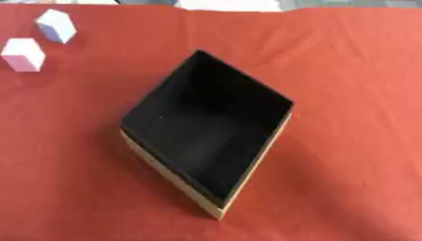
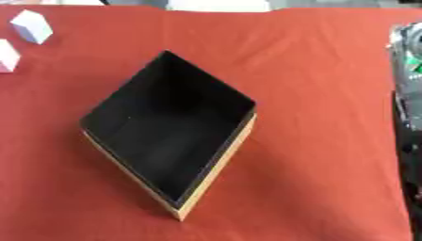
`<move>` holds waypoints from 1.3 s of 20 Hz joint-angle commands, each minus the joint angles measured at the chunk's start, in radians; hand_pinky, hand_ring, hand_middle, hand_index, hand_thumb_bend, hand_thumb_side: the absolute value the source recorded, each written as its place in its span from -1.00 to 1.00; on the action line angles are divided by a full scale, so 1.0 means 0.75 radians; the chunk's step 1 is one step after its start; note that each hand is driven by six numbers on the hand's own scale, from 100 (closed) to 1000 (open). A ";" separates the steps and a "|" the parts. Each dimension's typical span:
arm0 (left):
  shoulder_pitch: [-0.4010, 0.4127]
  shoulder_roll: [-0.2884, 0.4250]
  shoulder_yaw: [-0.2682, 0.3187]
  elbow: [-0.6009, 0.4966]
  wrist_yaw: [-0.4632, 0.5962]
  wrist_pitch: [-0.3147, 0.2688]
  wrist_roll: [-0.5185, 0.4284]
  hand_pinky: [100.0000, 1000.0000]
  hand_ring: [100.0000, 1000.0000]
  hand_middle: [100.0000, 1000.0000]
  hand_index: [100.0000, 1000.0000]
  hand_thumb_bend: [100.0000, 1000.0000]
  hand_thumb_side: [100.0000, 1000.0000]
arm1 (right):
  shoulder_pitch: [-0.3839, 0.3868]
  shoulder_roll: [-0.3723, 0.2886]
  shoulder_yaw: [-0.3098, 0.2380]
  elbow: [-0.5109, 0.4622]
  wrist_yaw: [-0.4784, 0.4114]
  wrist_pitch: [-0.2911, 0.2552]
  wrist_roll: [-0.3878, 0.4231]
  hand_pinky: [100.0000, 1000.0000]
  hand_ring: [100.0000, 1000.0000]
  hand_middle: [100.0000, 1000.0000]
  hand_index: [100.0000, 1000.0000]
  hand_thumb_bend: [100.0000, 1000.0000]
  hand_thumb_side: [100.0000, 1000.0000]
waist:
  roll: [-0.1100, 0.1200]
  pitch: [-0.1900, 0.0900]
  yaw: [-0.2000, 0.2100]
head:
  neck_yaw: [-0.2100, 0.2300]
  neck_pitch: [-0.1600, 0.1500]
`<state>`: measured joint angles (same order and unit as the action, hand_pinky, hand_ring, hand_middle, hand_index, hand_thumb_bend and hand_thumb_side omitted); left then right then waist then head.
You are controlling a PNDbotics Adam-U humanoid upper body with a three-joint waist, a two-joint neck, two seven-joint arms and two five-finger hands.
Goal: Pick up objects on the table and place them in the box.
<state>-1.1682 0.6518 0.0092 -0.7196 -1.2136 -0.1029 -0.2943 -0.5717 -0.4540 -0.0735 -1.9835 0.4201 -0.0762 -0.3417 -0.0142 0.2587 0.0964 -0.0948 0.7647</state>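
Right eye view crops one white block (image 2: 5,55) beside the box (image 2: 216,165).

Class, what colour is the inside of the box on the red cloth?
Black inside the box, with tan outer walls; the left eye view shows it best.

Work surface: table covered by red cloth (image 1: 354,94); pale strip (image 1: 231,4) beyond far edge; cluttered area (image 2: 409,56) beyond right edge

No words, numbers, labels or signs can be read anywhere: the box (image 1: 216,207) shows plain tan sides (its black inside is bare too), and both white blocks (image 1: 23,54) are unmarked
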 commanded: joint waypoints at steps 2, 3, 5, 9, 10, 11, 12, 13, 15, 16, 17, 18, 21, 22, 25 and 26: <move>-0.020 0.039 -0.005 0.016 0.051 -0.061 -0.082 0.37 0.56 0.67 0.78 -0.27 -0.92 | -0.017 -0.027 -0.005 -0.022 0.004 0.002 -0.002 0.55 0.29 0.14 0.55 -1.00 0.28 | 0.004 -0.026 0.002 | -0.007 0.007; -0.020 0.040 -0.005 0.017 0.058 -0.071 -0.101 0.41 0.58 0.70 0.78 -0.21 -0.86 | -0.017 -0.027 -0.005 -0.022 0.003 0.002 -0.002 0.55 0.29 0.14 0.55 -1.00 0.28 | 0.003 -0.025 0.002 | -0.008 0.007; -0.020 0.041 -0.008 0.015 0.067 -0.088 -0.139 0.45 0.60 0.72 0.76 -0.12 -0.87 | -0.017 -0.027 -0.004 -0.022 0.003 0.003 -0.002 0.55 0.29 0.14 0.55 -1.00 0.28 | 0.003 -0.025 0.002 | -0.010 0.007; -0.024 0.043 -0.005 -0.014 0.062 -0.116 -0.210 0.49 0.62 0.72 0.76 0.08 -0.81 | -0.017 -0.028 -0.005 -0.022 0.002 0.003 -0.001 0.55 0.29 0.14 0.55 -1.00 0.28 | 0.001 -0.022 0.002 | -0.010 0.007; -0.023 0.043 -0.004 -0.021 0.058 -0.119 -0.229 0.52 0.63 0.73 0.76 0.13 -0.74 | -0.018 -0.029 -0.005 -0.022 0.002 0.003 -0.002 0.55 0.29 0.14 0.55 -1.00 0.28 | 0.001 -0.022 0.002 | -0.010 0.007; -0.024 0.042 -0.003 -0.026 0.056 -0.123 -0.255 0.55 0.65 0.75 0.77 0.15 -0.66 | -0.018 -0.029 -0.005 -0.022 0.002 0.003 -0.002 0.55 0.29 0.14 0.55 -1.00 0.28 | 0.001 -0.021 0.002 | -0.010 0.007; -0.025 0.041 0.000 -0.033 0.058 -0.127 -0.296 0.56 0.66 0.76 0.78 0.17 -0.62 | -0.018 -0.029 -0.005 -0.022 0.001 0.004 -0.001 0.55 0.29 0.14 0.55 -1.00 0.28 | 0.001 -0.020 0.002 | -0.010 0.006; -0.026 0.041 0.004 -0.044 0.062 -0.128 -0.338 0.58 0.67 0.76 0.79 0.21 -0.57 | -0.018 -0.029 -0.005 -0.022 0.001 0.004 -0.002 0.55 0.29 0.14 0.55 -1.00 0.28 | 0.000 -0.020 0.002 | -0.010 0.005; -0.026 0.041 0.008 -0.063 0.067 -0.126 -0.411 0.60 0.68 0.76 0.80 0.27 -0.52 | -0.018 -0.029 -0.005 -0.022 0.001 0.004 -0.002 0.55 0.29 0.14 0.55 -1.00 0.28 | 0.000 -0.019 0.002 | -0.009 0.003; -0.025 0.041 0.007 -0.068 0.063 -0.122 -0.441 0.62 0.69 0.77 0.82 0.34 -0.51 | -0.018 -0.029 -0.005 -0.022 0.000 0.004 -0.002 0.55 0.29 0.14 0.55 -1.00 0.28 | 0.000 -0.018 0.002 | -0.009 0.002; -0.025 0.042 0.004 -0.071 0.051 -0.117 -0.464 0.63 0.70 0.77 0.82 0.41 -0.50 | -0.018 -0.029 -0.005 -0.022 0.000 0.004 -0.002 0.55 0.29 0.14 0.55 -1.00 0.28 | 0.000 -0.017 0.002 | -0.009 0.002; -0.024 0.043 0.000 -0.073 0.032 -0.112 -0.484 0.64 0.70 0.76 0.82 0.46 -0.47 | -0.018 -0.030 -0.005 -0.022 0.000 0.004 -0.002 0.55 0.29 0.14 0.55 -1.00 0.28 | 0.000 -0.016 0.002 | -0.009 0.001; -0.024 0.039 -0.006 -0.069 -0.037 -0.101 -0.516 0.64 0.71 0.76 0.82 0.54 -0.50 | -0.019 -0.031 -0.006 -0.022 -0.001 0.005 -0.003 0.55 0.29 0.14 0.55 -1.00 0.28 | -0.002 -0.014 0.001 | -0.008 0.000; -0.023 0.036 -0.006 -0.063 -0.059 -0.099 -0.519 0.64 0.71 0.76 0.83 0.55 -0.51 | -0.019 -0.031 -0.006 -0.022 -0.002 0.005 -0.003 0.55 0.29 0.14 0.55 -1.00 0.28 | -0.002 -0.013 0.001 | -0.008 -0.002; -0.020 0.024 -0.007 -0.039 -0.106 -0.102 -0.511 0.61 0.70 0.74 0.84 0.57 -0.50 | -0.019 -0.030 -0.006 -0.022 -0.004 0.006 -0.003 0.55 0.28 0.14 0.55 -1.00 0.28 | -0.004 -0.009 0.001 | -0.007 -0.006; -0.017 0.019 -0.008 -0.029 -0.113 -0.104 -0.505 0.59 0.68 0.72 0.84 0.55 -0.49 | -0.020 -0.030 -0.006 -0.022 -0.005 0.006 -0.003 0.55 0.28 0.14 0.55 -1.00 0.28 | -0.004 -0.007 0.000 | -0.006 -0.008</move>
<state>-1.1654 0.6486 0.0034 -0.7368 -1.2824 -0.1802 -0.6752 -0.5718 -0.4540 -0.0731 -1.9835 0.4199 -0.0740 -0.3415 -0.0204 0.2711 0.0968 -0.0995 0.7642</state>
